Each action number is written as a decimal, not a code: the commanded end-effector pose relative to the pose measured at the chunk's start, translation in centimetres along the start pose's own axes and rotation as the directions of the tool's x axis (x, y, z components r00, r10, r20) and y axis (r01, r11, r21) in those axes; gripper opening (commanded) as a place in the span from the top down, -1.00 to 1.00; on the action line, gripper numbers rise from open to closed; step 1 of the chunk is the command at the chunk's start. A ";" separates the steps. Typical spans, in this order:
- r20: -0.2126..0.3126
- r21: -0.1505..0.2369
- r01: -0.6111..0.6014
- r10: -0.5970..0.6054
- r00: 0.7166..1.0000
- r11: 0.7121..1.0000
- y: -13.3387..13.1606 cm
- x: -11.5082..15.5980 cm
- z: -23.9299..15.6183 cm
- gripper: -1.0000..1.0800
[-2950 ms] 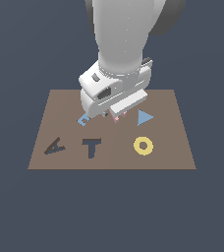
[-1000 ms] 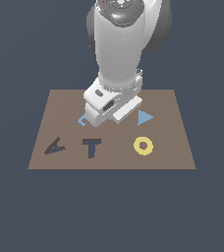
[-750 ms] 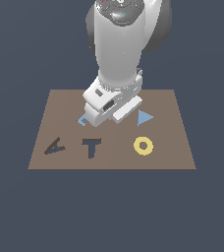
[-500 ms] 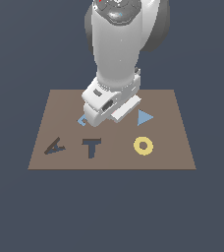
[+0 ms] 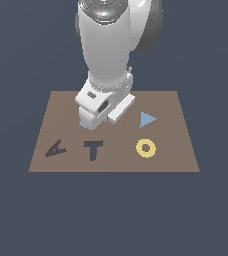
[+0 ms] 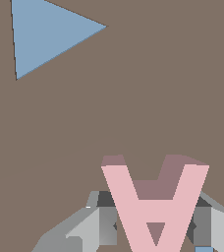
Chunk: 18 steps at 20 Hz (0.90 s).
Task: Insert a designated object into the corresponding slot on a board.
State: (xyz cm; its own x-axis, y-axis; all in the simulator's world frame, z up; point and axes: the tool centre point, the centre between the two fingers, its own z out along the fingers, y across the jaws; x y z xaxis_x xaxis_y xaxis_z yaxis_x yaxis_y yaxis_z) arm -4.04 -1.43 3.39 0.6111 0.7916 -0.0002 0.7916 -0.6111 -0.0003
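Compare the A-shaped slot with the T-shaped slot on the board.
The A-shaped slot lies tilted; the T-shaped slot stands straight. The A-shaped slot sits nearer the exterior view's left edge of the board; the T-shaped slot is toward the middle. Both are dark, empty recesses in the same front row.

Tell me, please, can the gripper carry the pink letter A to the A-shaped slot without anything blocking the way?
Probably yes. The gripper is shut on the pink A, and only a blue piece, flush in the board, lies between it and the A-shaped slot.
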 end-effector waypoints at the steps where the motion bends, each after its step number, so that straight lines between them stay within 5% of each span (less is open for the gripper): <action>1: 0.000 0.000 0.049 -0.049 0.999 0.999 0.5 -0.7 0.0 1.00; 9: 0.000 -0.001 0.253 -0.253 0.967 0.967 3.1 -3.3 -0.1 1.00; 18: 0.000 -0.001 0.511 -0.511 0.860 0.860 7.4 -5.9 -0.3 1.00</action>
State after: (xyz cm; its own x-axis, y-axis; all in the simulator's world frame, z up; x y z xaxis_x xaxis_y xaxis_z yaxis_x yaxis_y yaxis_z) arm -2.24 -9.87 3.65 0.1699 0.9855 -0.0002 0.9855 -0.1699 0.0005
